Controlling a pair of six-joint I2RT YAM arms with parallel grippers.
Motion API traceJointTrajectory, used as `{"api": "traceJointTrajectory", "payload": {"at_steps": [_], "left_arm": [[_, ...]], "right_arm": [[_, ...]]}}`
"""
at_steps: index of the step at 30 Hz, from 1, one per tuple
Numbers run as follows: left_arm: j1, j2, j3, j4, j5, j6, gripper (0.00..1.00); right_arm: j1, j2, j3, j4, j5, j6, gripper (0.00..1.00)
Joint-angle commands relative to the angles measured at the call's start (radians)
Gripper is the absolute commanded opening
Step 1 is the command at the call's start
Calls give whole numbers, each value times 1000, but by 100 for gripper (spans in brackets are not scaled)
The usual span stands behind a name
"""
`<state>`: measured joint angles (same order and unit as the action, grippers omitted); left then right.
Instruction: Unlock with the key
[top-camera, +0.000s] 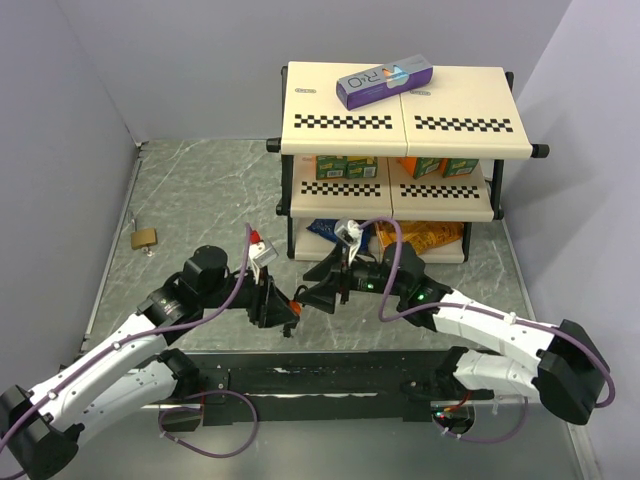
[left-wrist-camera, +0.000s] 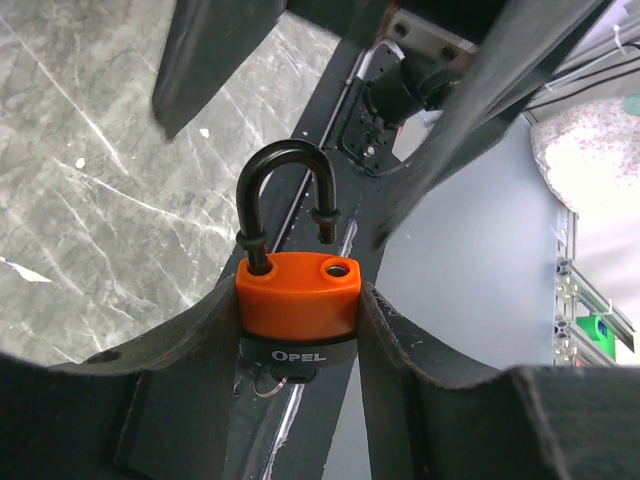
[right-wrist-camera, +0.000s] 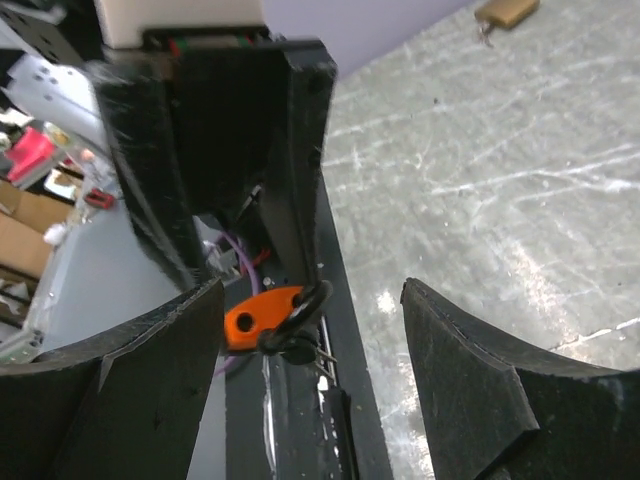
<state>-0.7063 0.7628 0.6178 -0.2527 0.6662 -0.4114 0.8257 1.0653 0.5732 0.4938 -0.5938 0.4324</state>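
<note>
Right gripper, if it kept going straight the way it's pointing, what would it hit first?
Probably the small orange-and-black padlock, which sits just ahead in line with the gap of the open right gripper and is clamped in the left gripper. Depth is hard to judge.

The bare marble table (top-camera: 200, 190) gives free passage across the left and upper left of the top view, where only a brass padlock (top-camera: 144, 238) lies near the left wall. At upper centre and right the shelf rack (top-camera: 400, 140) bars the way, standing just behind the right gripper (top-camera: 322, 296). At frame centre the left gripper (top-camera: 283, 308), clamped on the orange padlock (left-wrist-camera: 298, 296), faces the right gripper's wide-spread jaws with little gap between them. A black rail (top-camera: 300, 380) crosses the bottom.
</note>
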Motion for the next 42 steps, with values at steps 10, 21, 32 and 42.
{"api": "traceJointTrajectory", "payload": {"at_steps": [10,21,32,42], "left_arm": [[11,-33,0,122,156,-7,1],[13,-8,31,-2,-146,31,1],[16,-22,39,-31,-275,25,1],[16,-22,33,-23,-234,25,1]], "right_arm": [[-43,53,-39,40,138,-26,78],[-17,-105,-16,-200,385,320,77],[194,-59,76,-278,614,376,77],[196,87,108,-121,571,433,76]]}}
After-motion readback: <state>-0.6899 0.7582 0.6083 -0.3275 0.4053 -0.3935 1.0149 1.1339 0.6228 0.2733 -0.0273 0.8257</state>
